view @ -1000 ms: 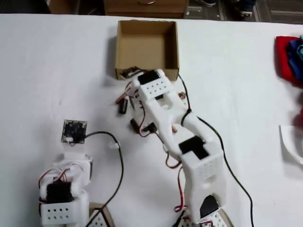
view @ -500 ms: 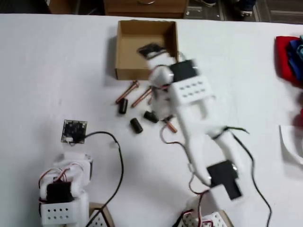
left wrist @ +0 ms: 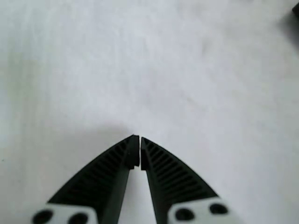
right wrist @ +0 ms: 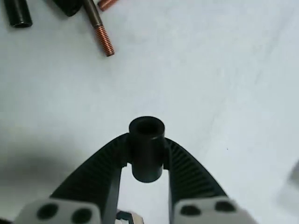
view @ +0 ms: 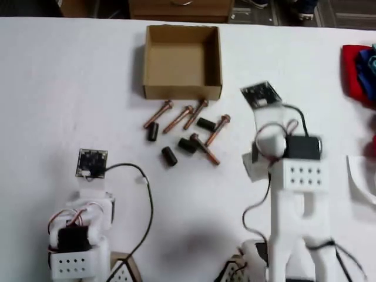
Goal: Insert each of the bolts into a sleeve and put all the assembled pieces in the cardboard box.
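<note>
High view after withdrawal of the right arm (view: 296, 194) from over the cardboard box (view: 183, 91) to the right part of the bench (view: 70, 76), now well apart from the pile covered a second ago. Uncovered thereby: five copper bolts (view: 178, 119) and four black sleeves (view: 170, 156), loose on the bench just in front of the box, some touching or crossing. Unchanged: left arm (view: 79, 238) at the near left edge, with its cable (view: 147, 200). Right wrist view: right end effector (right wrist: 146, 156) clamped narrowly on a fifth black sleeve (right wrist: 146, 135), open end toward the camera, over bare bench, with a threaded bolt tip (right wrist: 103, 42) farther off. Left wrist view: left end effector (left wrist: 136, 151) closed, tips all but touching, holding nothing. Surface white and plain; red cloth (view: 357, 70) at the right edge; dark floor and wooden furniture (view: 176, 9) beyond the far edge. Hidden under the wrist in the high view: the right arm's grip itself. Cut off at right: a white object (view: 359, 176), shape unclear.
</note>
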You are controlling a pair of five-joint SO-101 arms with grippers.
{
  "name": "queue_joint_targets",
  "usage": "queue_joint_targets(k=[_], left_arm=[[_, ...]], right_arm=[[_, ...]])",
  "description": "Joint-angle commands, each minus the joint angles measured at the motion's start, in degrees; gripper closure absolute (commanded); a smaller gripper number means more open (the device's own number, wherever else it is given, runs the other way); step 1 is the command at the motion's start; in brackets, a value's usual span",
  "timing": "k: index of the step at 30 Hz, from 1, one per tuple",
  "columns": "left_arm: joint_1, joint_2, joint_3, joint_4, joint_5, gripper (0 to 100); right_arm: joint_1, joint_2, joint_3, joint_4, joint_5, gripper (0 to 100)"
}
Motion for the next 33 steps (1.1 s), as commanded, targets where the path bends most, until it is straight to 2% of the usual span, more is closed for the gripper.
queue_joint_targets(k=[1,6,13,19,23,28,33], left_arm=[[0.53,-0.79,1.1,-0.79,-0.26,97],[0.53,-0.79,1.1,-0.79,-0.26,97],[0.53,-0.79,1.1,-0.79,-0.26,97],[0.53,-0.79,1.1,-0.79,-0.26,97],[1.32,-0.79,1.1,-0.79,-0.26,96],[6.86,-0.79,1.1,-0.88,-0.26,96],[8.0,-0.79,1.1,-0.88,-0.18,96]], right_arm=[[1.63,-7.87,11.87,-9.71,0.18,97.8],[1.36,-17.71,28.4,-21.23,-0.18,97.8],[-0.4,-31.16,40.18,-33.19,-10.11,97.8],[-9.19,-34.68,41.05,-34.07,-12.31,97.8],[-7.69,-34.59,41.58,-33.98,-11.96,97.8],[-4.44,-34.59,42.99,-34.07,-7.3,97.8],[-2.15,-34.59,42.99,-34.07,-7.12,97.8]])
